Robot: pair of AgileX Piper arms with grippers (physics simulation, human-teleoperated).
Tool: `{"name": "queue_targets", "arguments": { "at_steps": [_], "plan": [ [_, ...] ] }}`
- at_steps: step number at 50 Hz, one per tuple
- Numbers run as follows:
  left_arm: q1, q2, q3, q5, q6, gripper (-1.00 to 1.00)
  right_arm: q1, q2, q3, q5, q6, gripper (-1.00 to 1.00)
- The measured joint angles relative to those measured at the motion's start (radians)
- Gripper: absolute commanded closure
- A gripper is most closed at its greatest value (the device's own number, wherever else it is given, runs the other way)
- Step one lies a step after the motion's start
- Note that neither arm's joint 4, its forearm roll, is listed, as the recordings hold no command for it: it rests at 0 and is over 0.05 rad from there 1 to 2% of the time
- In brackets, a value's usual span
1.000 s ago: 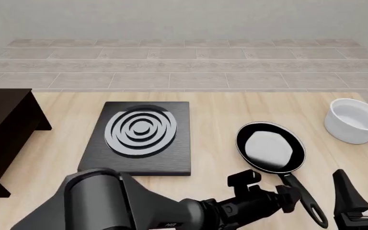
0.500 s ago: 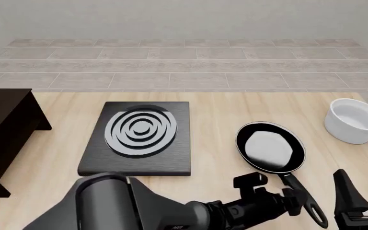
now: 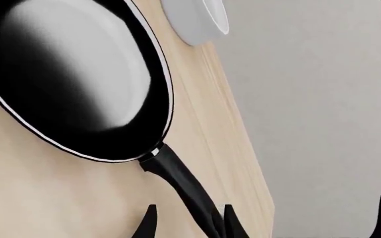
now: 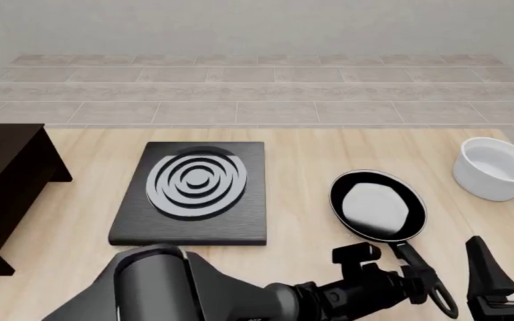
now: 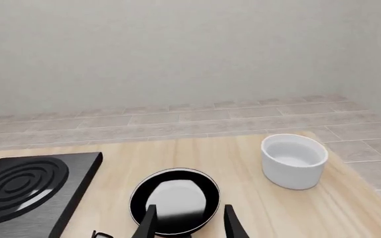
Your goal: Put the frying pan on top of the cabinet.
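The frying pan (image 4: 377, 207) lies flat on the table right of centre, and its long handle (image 4: 420, 271) points toward the near edge. My left gripper (image 4: 389, 265) reaches across from the left and stands open, with one finger on each side of the handle. In the left wrist view the handle (image 3: 180, 181) runs between the fingertips (image 3: 147, 223), with a gap on one side. My right gripper (image 4: 507, 264) hangs open at the near right, holding nothing. Its wrist view looks over the pan (image 5: 174, 198). The dark cabinet (image 4: 3, 194) stands at the far left.
A black stove plate (image 4: 195, 194) with grey rings lies between the cabinet and the pan. A white bowl (image 4: 495, 168) sits at the far right near the table edge, also seen in the right wrist view (image 5: 293, 158). A tiled floor lies beyond the table.
My left gripper has moved to the right along the near edge and now straddles the pan's handle. The pan, bowl and right gripper have not moved.
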Motion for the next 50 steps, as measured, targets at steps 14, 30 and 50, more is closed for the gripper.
{"name": "queue_targets", "arguments": {
  "at_steps": [14, 30, 50],
  "plan": [
    [-0.003, 0.011, -0.018, -0.005, -0.013, -1.00, -0.003, -0.003, 0.000, 0.002, 0.005, -1.00],
    [-0.008, 0.027, -0.052, 0.007, -0.017, -1.00, -0.007, 0.004, 0.000, -0.005, 0.013, -1.00],
    [-0.012, 0.045, -0.088, 0.019, -0.015, -1.00, -0.012, 0.014, 0.000, -0.016, 0.017, -1.00]
  ]
}}
